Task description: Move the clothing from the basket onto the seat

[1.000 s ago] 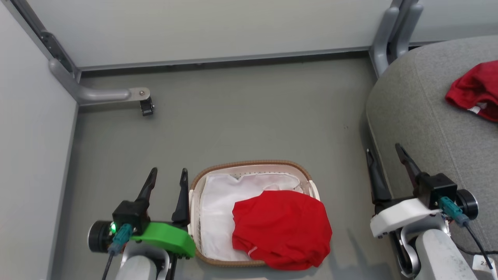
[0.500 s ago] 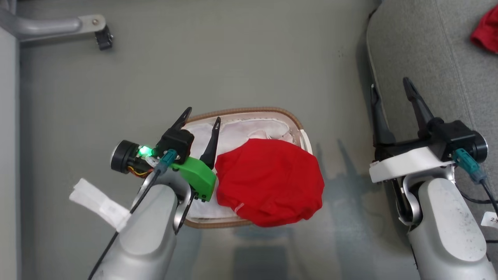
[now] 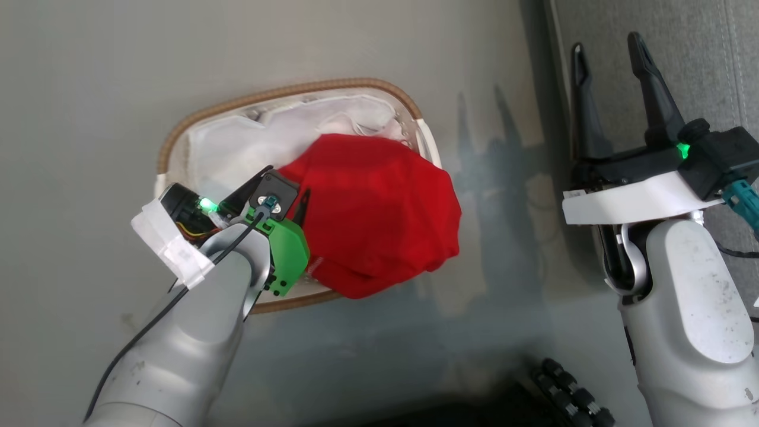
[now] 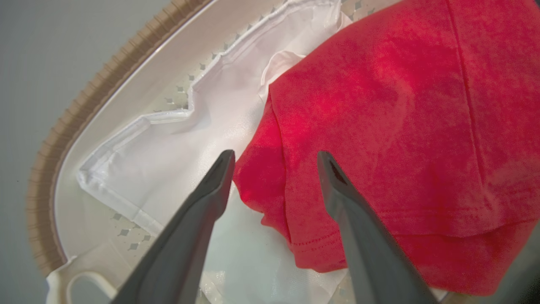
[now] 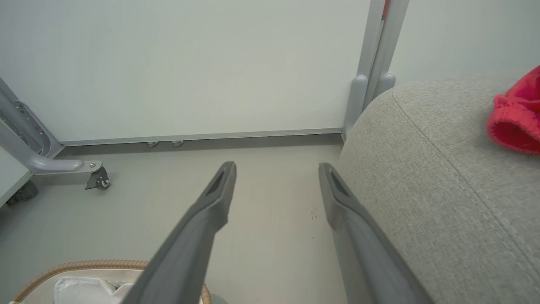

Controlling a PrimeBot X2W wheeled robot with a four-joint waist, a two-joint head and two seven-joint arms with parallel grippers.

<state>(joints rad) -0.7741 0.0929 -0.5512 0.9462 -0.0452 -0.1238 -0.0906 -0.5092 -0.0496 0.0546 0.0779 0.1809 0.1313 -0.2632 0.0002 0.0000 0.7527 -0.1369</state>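
While the left gripper hangs spread over the basket, the left edge of a red garment sits between its fingers, the cloth spilling over the right rim. Farther right, the right gripper stands spread beside the seat, where a second red garment lies.

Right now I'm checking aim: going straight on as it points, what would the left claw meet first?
Probably the red garment's edge, lying between the left claw's open fingers; depth is unclear.
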